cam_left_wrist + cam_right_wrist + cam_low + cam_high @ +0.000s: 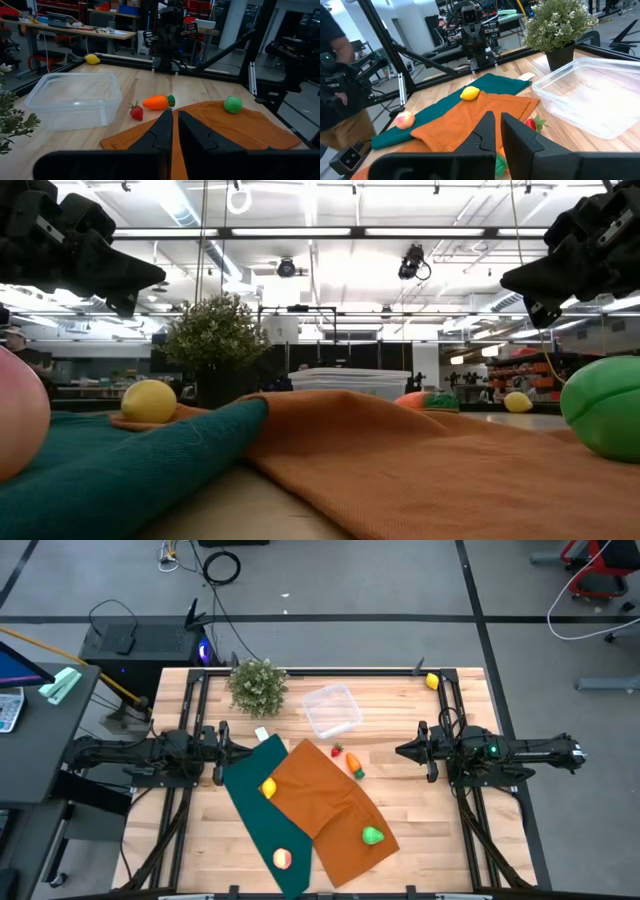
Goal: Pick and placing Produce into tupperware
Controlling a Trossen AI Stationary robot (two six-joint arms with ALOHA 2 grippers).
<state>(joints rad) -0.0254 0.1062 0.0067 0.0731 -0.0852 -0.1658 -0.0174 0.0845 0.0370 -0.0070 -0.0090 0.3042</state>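
The clear tupperware (332, 710) stands empty on the table's far middle, also in the left wrist view (75, 100). A strawberry (337, 750) and a carrot (356, 764) lie just near of it. A yellow fruit (268, 788) rests on the orange cloth's left corner and a peach-coloured one (283, 858) on the green cloth (250, 805). A green piece (372, 836) sits on the orange cloth (330, 805). Another yellow piece (432, 681) lies at the far right corner. My left gripper (228, 745) and right gripper (400, 750) hover shut above the table's sides, holding nothing.
A bushy potted plant (258, 686) stands left of the tupperware. A small white object (262, 734) lies by the green cloth's far corner. Black frame rails run along the table's edges. Bare wood shows between the tupperware and my right gripper.
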